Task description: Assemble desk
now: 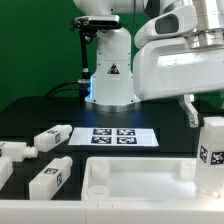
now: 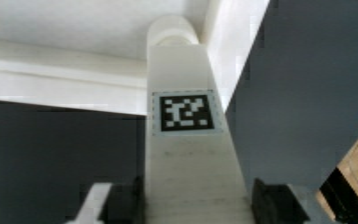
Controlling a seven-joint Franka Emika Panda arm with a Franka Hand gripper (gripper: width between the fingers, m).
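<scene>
white plastic makes up the held leg (image 1: pixel 213 150), which stands upright over the tabletop's (image 1: pixel 140 172) corner on the exterior view's right; whether it touches the tabletop i cannot tell. in the wrist view the gripper (image 2: pixel 188 205) is clamped on this leg, fingers (image 2: pixel 105 203) pressed to both sides, nearer its upper end than the black-and-white tag (image 2: pixel 185 112) is. the rimmed tabletop lies flat on the dark bench (image 1: pixel 35 112). several loose legs (image 1: pixel 52 135) lie on the exterior view's left, near the marker board (image 1: pixel 117 137).
</scene>
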